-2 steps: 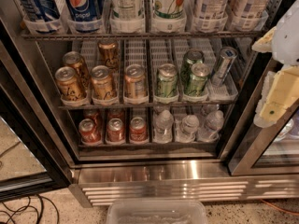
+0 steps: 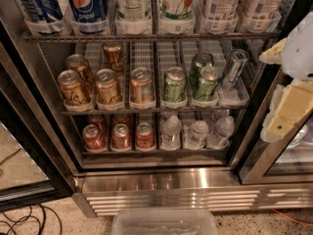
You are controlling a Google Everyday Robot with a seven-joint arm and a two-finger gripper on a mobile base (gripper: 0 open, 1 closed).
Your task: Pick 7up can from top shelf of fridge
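The 7up can, white and light green with a red-dot logo, stands on the top shelf of the fridge, right of centre, in a clear lane tray. Its top is cut off by the frame's upper edge. Blue Pepsi cans stand to its left, and white cans stand on both sides. My gripper is at the right edge, outside the shelves by the door frame, lower than the can and to its right. Its cream fingers stand apart with nothing between them.
The middle rack holds gold-brown cans and dark green cans. The bottom rack holds red cans and water bottles. A clear plastic bin sits on the floor in front. Cables lie at the lower left. The black door frame stands at the left.
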